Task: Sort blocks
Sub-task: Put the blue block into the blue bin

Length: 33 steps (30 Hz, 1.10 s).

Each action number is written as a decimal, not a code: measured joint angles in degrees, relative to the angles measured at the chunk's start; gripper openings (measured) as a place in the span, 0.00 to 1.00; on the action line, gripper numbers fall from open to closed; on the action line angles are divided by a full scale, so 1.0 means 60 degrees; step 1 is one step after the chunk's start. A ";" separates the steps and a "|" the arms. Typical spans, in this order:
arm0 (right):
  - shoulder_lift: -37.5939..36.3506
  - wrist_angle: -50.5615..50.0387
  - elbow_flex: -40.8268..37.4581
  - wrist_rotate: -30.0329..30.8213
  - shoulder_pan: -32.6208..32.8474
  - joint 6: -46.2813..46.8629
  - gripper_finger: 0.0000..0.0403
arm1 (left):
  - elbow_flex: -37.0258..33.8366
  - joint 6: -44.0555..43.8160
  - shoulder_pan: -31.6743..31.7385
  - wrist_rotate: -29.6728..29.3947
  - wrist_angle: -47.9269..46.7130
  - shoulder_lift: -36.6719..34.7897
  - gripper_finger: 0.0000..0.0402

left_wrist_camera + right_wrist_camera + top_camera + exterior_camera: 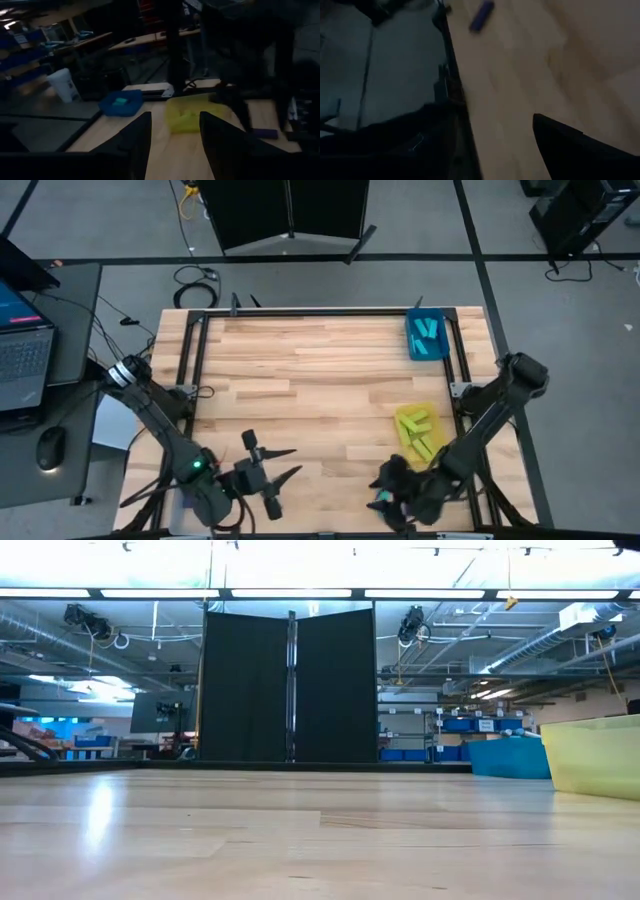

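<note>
Purple blocks lie flat on the wood near the table's near edge; the left wrist view shows a purple block beside the right arm. Cyan blocks lie in the blue tray at the far right. Yellow-green blocks lie in the yellow tray. My left gripper is open near the near edge, left of centre, with its fingers pointing toward the table's right. My right gripper is open near the near edge, below the yellow tray, and holds nothing.
The blue tray and the yellow tray stand along the table's right side. A black metal frame borders the tabletop. A laptop and a mouse sit on a side desk to the left. Bare wood spans the table's middle.
</note>
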 joint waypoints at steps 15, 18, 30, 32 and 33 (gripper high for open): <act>0.3736 -0.8379 0.5410 -0.1552 0.0064 0.5607 0.67 | -0.0093 -0.1578 -0.1270 -0.2830 -0.1653 0.0004 0.43; 0.4295 -0.8288 0.5668 -0.1702 0.0042 0.6048 0.69 | -0.0093 -0.1968 -0.1449 -0.2989 -0.1944 0.0004 0.43; 0.5467 -0.8181 0.5719 -0.2470 0.0142 0.8134 0.77 | -0.0093 -0.3763 -0.1541 -0.2374 -0.3087 0.0007 0.43; 0.5624 -0.8230 0.5713 -0.2510 0.0162 0.8312 0.75 | -0.0093 -0.3772 -0.1541 -0.2340 -0.3102 0.0007 0.43; 0.5713 -0.8192 0.5713 -0.2507 0.0185 0.8369 0.74 | -0.0093 -0.3773 -0.1544 -0.2338 -0.3099 0.0007 0.43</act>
